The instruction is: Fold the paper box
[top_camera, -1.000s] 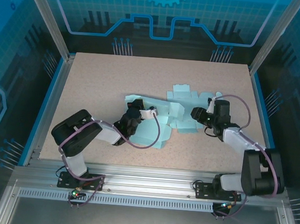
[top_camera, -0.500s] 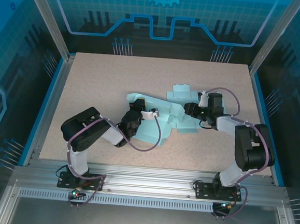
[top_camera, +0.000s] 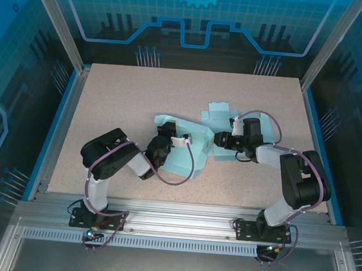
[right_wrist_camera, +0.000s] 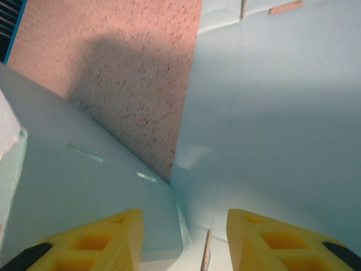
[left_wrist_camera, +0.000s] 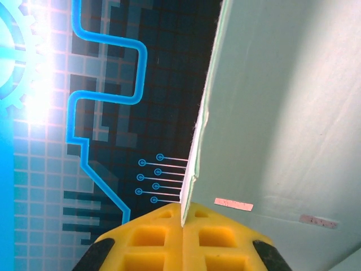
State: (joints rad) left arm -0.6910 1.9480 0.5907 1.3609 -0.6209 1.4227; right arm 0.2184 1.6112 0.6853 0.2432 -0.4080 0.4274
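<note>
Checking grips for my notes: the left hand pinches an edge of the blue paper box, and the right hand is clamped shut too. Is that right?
Not quite. The left hand does pinch an edge of the paper box, but the right hand is open. The right wrist view shows its fingers standing apart over the paper.

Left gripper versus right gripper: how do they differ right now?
The left gripper is shut, pinching a paper box panel edge; the right gripper is open, clamping nothing. Left gripper faces the backdrop; right gripper faces down at the table. Both have yellow fingers at the box.
</note>
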